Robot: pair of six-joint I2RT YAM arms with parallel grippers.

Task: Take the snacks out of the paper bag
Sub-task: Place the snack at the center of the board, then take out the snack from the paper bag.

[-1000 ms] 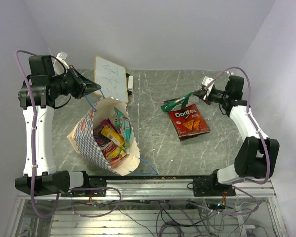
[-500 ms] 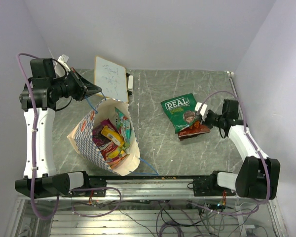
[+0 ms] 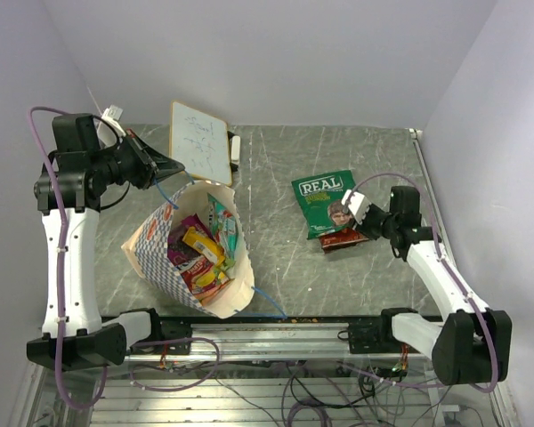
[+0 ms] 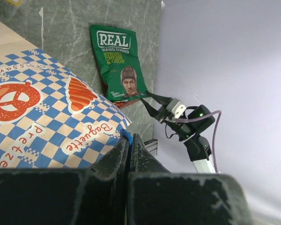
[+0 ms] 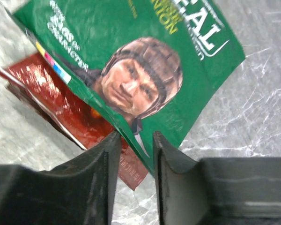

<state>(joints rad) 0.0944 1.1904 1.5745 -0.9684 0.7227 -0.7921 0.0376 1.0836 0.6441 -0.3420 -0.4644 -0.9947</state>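
The paper bag [image 3: 160, 258] stands tilted at the left with its mouth open. Several snacks [image 3: 200, 249] lie inside it. My left gripper [image 3: 173, 165] is shut on the bag's blue cord handle [image 4: 126, 137] and holds it up; the checkered outside [image 4: 37, 117] fills the left part of the left wrist view. A green packet [image 3: 325, 202] lies on the table over a red packet [image 3: 343, 237]. My right gripper [image 3: 356, 206] is open at the green packet's near right edge. In the right wrist view that edge [image 5: 131, 56] runs between the spread jaws [image 5: 135, 138], above the red packet [image 5: 70, 103].
A white board with scribbles [image 3: 202, 140] leans at the back, just behind the bag. The side walls stand close to both arms. The metal rail [image 3: 276, 325] runs along the table's near edge.
My right gripper carried the green packet down onto the red packet, let go of it and drew back a little toward the near side. The left gripper held the handle throughout.
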